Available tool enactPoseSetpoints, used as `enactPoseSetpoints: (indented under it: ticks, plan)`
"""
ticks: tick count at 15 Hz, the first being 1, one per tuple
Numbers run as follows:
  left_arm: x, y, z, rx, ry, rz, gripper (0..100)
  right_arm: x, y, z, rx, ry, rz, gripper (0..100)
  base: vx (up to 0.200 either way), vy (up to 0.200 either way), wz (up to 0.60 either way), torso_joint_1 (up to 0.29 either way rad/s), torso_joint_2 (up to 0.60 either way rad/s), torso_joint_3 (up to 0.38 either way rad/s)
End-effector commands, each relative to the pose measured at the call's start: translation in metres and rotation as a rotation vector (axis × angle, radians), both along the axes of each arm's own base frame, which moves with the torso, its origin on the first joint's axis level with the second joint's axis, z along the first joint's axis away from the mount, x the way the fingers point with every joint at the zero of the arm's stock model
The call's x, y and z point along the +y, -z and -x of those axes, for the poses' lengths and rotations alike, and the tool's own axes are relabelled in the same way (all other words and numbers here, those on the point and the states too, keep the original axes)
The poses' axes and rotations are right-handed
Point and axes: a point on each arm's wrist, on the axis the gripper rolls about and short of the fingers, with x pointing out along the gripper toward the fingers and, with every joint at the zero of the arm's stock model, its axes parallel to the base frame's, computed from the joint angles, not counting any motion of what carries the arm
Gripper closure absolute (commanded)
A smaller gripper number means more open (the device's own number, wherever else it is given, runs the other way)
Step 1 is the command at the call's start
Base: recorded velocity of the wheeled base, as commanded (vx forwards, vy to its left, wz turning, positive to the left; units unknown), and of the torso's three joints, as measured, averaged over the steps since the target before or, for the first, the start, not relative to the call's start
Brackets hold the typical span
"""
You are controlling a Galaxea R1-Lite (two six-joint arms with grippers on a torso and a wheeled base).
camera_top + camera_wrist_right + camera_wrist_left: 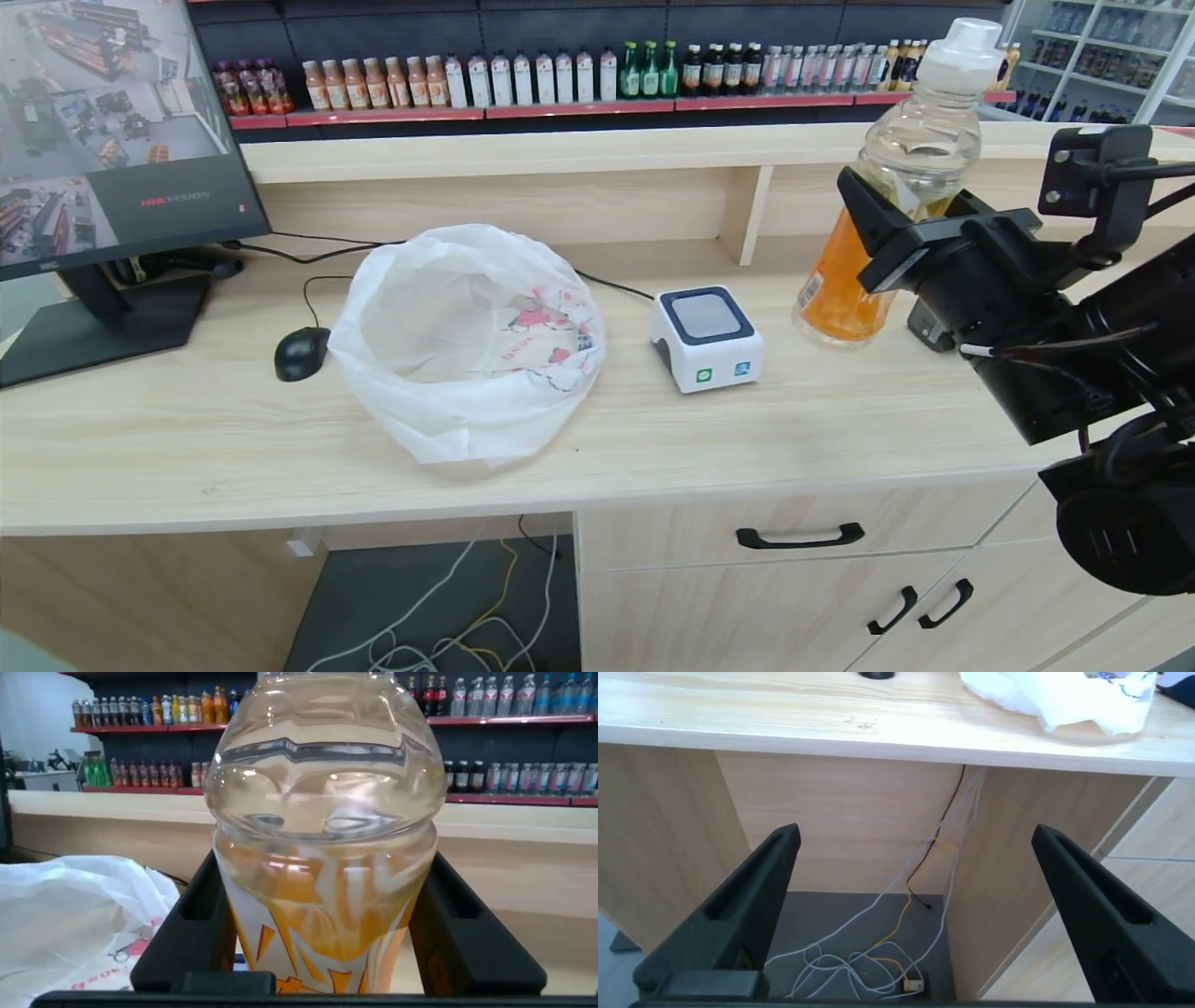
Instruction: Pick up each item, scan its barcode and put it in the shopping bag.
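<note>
Right gripper (901,224) sits closest, at the right side of the counter (840,420), its arm coming in from the right edge. Its two black fingers are clamped on the middle of the bottle (920,140). The bottle is clear plastic with a white cap, an orange label round its lower half and pale clear drink reaching up into the shoulder. It leans, cap up and to the right, with its base just right of the scanner (707,336); whether the base touches the wood cannot be told.

From the right wrist view the bottle's shoulder looms between the fingers, with the white shopping bag (65,905) off to one side. The head view shows the bag standing open left of the scanner, a black mouse (301,353) at its other side.

Left gripper (915,915) hangs low in front of the counter with its jaws spread wide and nothing between them. Its camera looks into the recess beneath, where loose cables (878,952) lie on the floor.
</note>
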Motion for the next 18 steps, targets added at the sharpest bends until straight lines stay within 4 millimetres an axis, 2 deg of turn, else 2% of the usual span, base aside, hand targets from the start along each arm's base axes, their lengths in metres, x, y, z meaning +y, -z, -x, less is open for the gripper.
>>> enactPoseSetpoints:
  ticks: [1,6,8,12,13,18]
  plan:
    - [0.0,0.0,0.0,-0.001,0.0,0.0,0,0.0,-0.002,0.001,-0.015,0.013,0.02,100,0.0,0.2,0.0,0.002,0.0,0.002]
    - [0.0,0.0,0.0,-0.001,0.0,-0.004,0,0.001,-0.009,-0.003,-0.063,0.058,0.069,100,0.0,0.0,0.0,0.0,0.0,0.0]
    - [0.0,0.0,0.0,-0.001,0.0,-0.004,0,0.009,-0.014,-0.011,-0.11,0.041,0.103,100,0.0,0.0,0.0,0.0,0.0,0.0]
    - [0.0,0.0,0.0,-0.001,0.0,-0.006,0,0.013,-0.024,-0.012,-0.193,0.112,0.206,100,0.0,0.0,0.0,0.0,0.0,0.0]
    - [0.0,0.0,0.0,-0.001,0.0,-0.006,0,0.02,-0.026,-0.008,-0.232,0.134,0.272,100,0.0,0.0,0.0,0.0,0.0,0.0]
    - [0.0,0.0,0.0,-0.001,0.0,-0.006,0,0.033,-0.015,-0.007,-0.297,0.093,0.435,100,0.0,0.0,0.0,0.0,0.0,0.0]
